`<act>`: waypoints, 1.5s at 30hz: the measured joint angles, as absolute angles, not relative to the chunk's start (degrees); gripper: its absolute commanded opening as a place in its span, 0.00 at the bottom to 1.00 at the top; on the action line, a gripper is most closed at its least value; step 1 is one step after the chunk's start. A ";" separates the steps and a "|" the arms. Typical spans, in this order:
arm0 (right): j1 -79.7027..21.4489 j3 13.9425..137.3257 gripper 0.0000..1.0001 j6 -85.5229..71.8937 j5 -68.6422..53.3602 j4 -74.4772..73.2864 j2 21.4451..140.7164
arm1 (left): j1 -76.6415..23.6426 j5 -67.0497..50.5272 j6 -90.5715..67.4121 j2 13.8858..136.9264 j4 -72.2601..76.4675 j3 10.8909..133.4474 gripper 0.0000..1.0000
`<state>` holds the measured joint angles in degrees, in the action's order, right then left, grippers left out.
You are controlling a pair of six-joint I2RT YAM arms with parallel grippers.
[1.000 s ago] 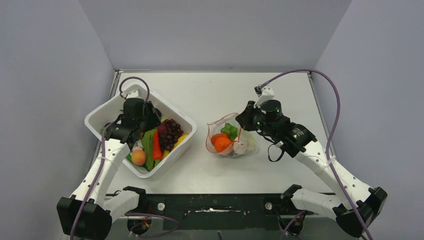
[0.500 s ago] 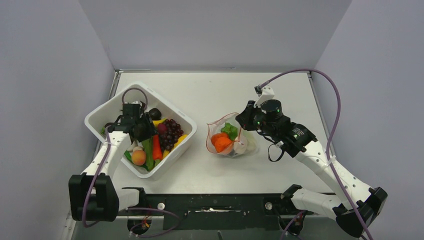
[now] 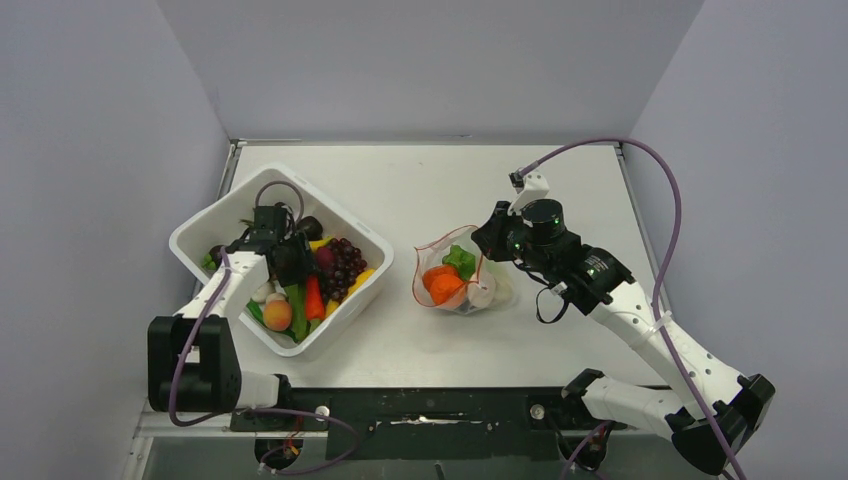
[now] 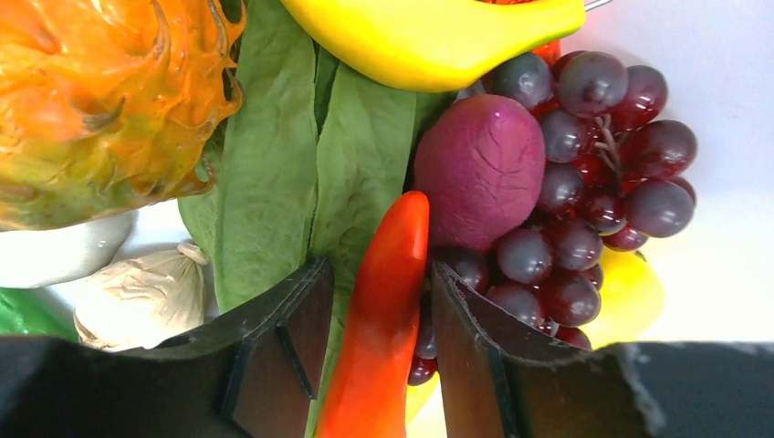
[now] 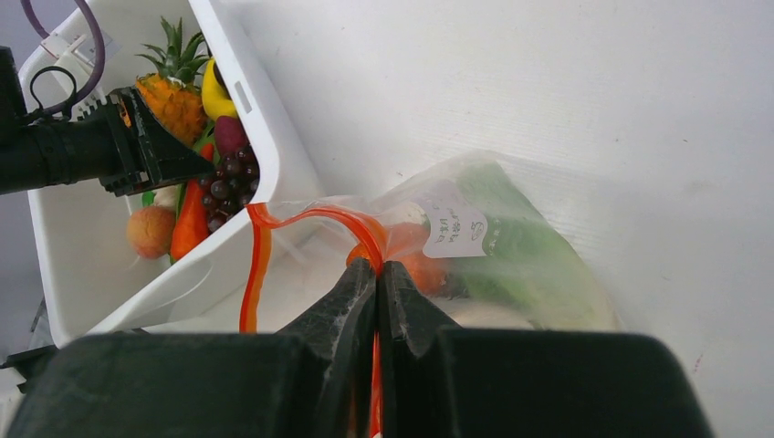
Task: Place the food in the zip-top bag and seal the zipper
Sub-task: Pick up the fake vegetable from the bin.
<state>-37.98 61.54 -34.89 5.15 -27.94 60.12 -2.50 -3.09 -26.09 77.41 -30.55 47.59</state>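
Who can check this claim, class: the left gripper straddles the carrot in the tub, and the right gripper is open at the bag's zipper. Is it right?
Not quite. The right gripper is shut, pinching the red zipper of the bag, as the right wrist view shows. The rest holds: the left gripper straddles the carrot in the tub.

Bright, even light casts soft shadows; grapes show small glints, and the table looks washed-out.
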 measured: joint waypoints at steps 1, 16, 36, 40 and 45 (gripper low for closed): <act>-37.98 61.52 0.00 -34.89 5.17 -27.94 60.12 | -2.50 -3.09 -26.00 77.78 -30.52 47.59 0.40; -37.98 61.52 0.00 -34.94 5.43 -27.94 60.14 | -2.50 -3.29 -24.84 74.91 -30.39 47.62 0.15; -37.98 62.94 0.00 -38.06 7.11 -28.34 60.71 | -2.57 -6.15 -26.92 58.87 -30.50 52.73 0.10; -37.98 63.35 0.00 -39.68 7.20 -27.79 61.58 | -3.11 -9.06 -27.97 56.10 -27.07 52.77 0.10; -37.98 63.99 0.00 -41.39 7.55 -27.05 62.70 | -5.93 -13.61 -29.28 54.76 -20.10 52.77 0.09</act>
<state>-37.98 63.99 -41.39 7.55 -27.05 62.70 -5.93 -13.61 -29.28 54.76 -20.10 52.77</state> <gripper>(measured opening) 0.031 0.265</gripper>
